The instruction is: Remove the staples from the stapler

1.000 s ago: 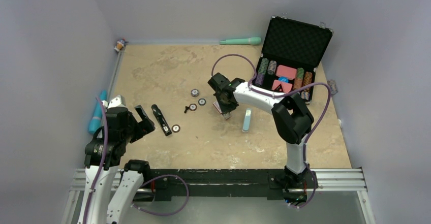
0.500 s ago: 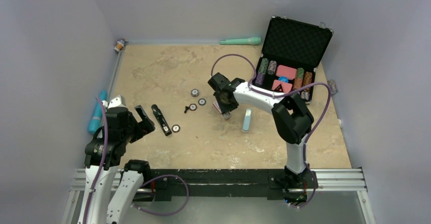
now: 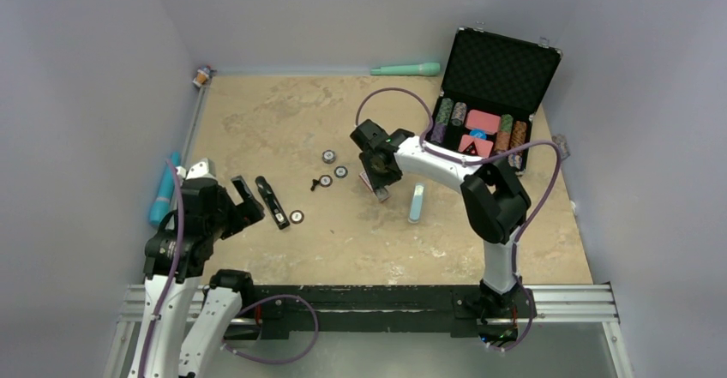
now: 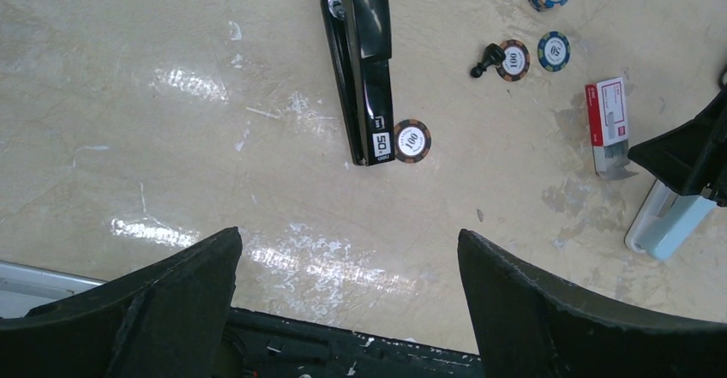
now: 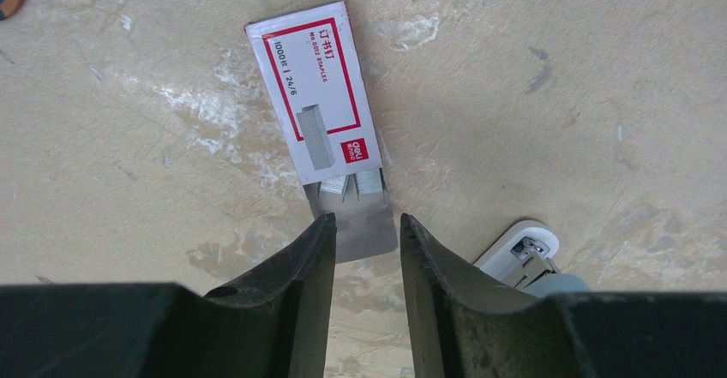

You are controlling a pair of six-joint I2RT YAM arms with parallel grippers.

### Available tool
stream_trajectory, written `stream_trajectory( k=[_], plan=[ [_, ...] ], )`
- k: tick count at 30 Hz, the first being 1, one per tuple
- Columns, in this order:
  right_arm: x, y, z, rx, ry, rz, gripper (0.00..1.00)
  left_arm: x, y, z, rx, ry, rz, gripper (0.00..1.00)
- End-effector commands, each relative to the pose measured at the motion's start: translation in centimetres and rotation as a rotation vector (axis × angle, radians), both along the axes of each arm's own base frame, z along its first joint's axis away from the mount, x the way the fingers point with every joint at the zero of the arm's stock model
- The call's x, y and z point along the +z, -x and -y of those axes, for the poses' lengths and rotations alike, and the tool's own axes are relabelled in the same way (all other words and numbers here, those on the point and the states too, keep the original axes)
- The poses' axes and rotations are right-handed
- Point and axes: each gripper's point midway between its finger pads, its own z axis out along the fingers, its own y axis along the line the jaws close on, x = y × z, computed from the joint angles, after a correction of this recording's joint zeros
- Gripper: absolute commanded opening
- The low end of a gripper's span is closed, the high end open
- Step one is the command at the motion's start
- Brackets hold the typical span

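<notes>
Your right pincer (image 5: 367, 232), slightly spread and empty, sits at 6 o'clock of the staples (image 5: 351, 185) — tucked in the box (image 5: 313, 91) mouth for keeping, I'd judge — left pincer (image 4: 347, 241) gaping wide.

The surface (image 3: 283, 121) is viewed from high behind its near edge; both wrist views are aimed downward, the staple box (image 5: 313, 87) shared.

Silvery staples (image 5: 351, 185), short strips, lying flat in open end of small box (image 5: 313, 95)
</notes>
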Motion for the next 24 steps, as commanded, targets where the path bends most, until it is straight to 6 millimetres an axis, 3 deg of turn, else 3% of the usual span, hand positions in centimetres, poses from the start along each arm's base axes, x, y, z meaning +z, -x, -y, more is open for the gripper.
stream_trajectory(
  k=[1,4,8,16,24],
  plan=[
    [5.4,-1.0,-0.2,-0.023,-0.088,0.096,0.4,1.0,-1.7,1.0,-0.1,-0.025,0.067,1.0],
    [6.5,-0.4,-0.1,-0.038,-0.142,0.091,0.45,1.6,-2.6,1.9,-0.149,-0.004,0.112,1.0],
    [6.7,0.8,0.3,-0.082,-0.19,0.058,0.49,2.2,-4.2,6.0,-0.328,0.128,0.11,1.0],
    [6.0,2.7,0.5,-0.106,-0.252,0.021,0.4,5.2,-10.0,10.6,-0.535,0.257,0.14,0.97],
    [4.8,3.8,0.8,-0.103,-0.261,-0.002,0.32,4.9,-15.2,14.7,-0.696,0.277,0.084,0.9]
  ],
)
